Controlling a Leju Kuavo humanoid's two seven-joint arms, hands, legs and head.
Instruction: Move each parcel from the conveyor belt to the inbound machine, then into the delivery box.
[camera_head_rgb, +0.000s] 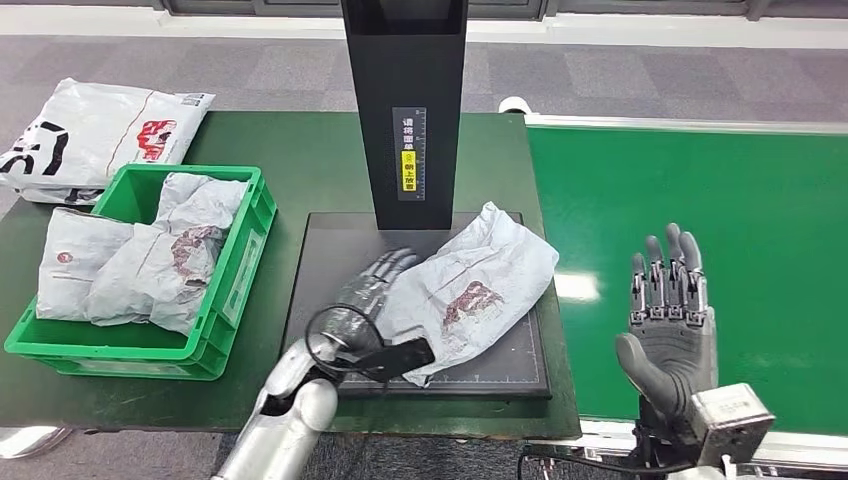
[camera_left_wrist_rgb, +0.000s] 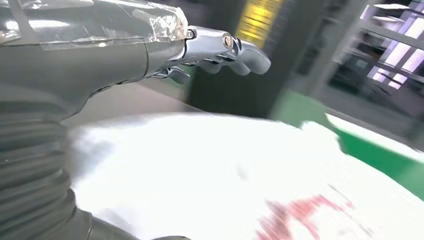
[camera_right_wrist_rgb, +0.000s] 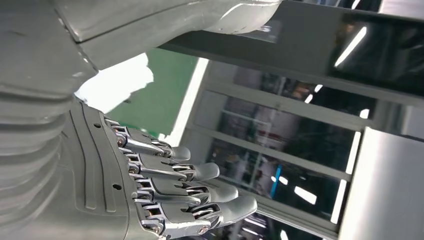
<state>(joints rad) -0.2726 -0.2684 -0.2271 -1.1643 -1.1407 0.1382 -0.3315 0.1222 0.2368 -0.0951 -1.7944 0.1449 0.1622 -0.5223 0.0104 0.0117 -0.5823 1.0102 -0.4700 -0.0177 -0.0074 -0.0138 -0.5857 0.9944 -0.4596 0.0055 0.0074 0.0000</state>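
Parcel (camera_head_rgb: 470, 290): crumpled grey polybag, red print, on scanner plate (camera_head_rgb: 325, 250); left hand (camera_head_rgb: 368, 292) fingers alongside, grip unclear.

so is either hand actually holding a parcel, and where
Right hand holds nothing. Left hand lies at the parcel's left edge; a grip cannot be told.

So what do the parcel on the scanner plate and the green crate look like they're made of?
The parcel looks like a thin grey-white plastic mailer: crumpled, creased, slightly glossy, with a red print. The green crate looks like rigid moulded plastic: uniform colour, smooth walls and a thick rim.
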